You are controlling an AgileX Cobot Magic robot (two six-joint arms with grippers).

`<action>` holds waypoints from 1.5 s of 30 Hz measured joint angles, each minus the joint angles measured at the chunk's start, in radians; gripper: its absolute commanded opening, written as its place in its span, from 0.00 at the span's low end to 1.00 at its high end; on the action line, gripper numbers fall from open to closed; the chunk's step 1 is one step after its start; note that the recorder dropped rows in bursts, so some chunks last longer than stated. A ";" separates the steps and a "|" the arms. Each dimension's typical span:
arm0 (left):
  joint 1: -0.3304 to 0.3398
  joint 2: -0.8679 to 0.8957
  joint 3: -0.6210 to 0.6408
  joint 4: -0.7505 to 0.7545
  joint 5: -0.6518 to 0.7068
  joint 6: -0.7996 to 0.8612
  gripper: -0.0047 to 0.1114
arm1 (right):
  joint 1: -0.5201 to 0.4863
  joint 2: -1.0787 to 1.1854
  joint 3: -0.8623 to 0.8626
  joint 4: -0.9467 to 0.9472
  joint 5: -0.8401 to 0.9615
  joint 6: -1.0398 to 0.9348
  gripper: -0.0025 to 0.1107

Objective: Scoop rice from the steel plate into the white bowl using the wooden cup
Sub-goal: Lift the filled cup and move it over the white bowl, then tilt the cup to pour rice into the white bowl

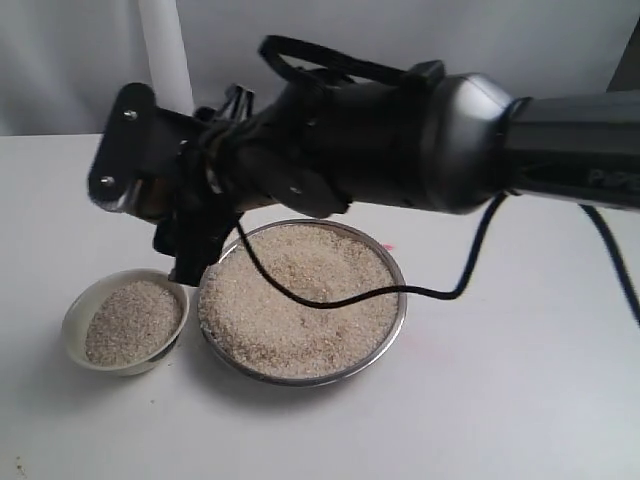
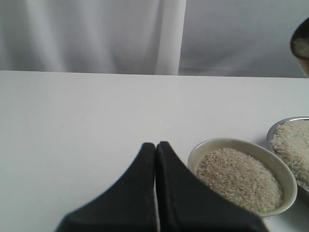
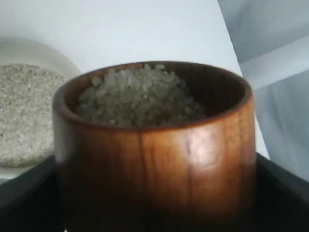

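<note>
Right gripper point(image 1: 160, 205) pinches the glossy reddish-brown wooden cup point(image 3: 154, 145) of pale rice point(image 3: 140, 96); the small off-white ceramic bowl point(image 1: 75, 318) lies close by at its seven o'clock.

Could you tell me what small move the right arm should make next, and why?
Probably shift the wooden cup over the middle of the white bowl before tipping: the right claw holds it upright, full of rice, seemingly above the bowl rim nearest the steel plate.
</note>
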 measured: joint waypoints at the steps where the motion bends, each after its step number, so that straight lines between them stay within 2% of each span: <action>1: 0.000 0.000 0.000 0.000 0.000 0.000 0.04 | 0.017 0.017 -0.040 -0.022 0.031 0.000 0.05; 6: 0.000 0.000 0.000 0.000 0.000 0.000 0.04 | 0.079 0.124 -0.191 -0.102 0.146 0.000 0.05; 10: 0.000 0.000 0.000 0.000 0.000 0.000 0.04 | 0.106 0.202 -0.241 -0.155 0.181 -0.004 0.05; 18: 0.000 0.000 0.000 0.000 0.000 0.000 0.04 | 0.111 0.257 -0.247 -0.255 0.221 -0.051 0.05; 34: 0.000 0.000 0.000 0.000 0.000 0.000 0.04 | 0.168 0.310 -0.249 -0.578 0.316 -0.085 0.05; 45: 0.000 0.000 0.000 0.000 0.000 0.000 0.04 | 0.209 0.317 -0.249 -0.711 0.348 -0.089 0.05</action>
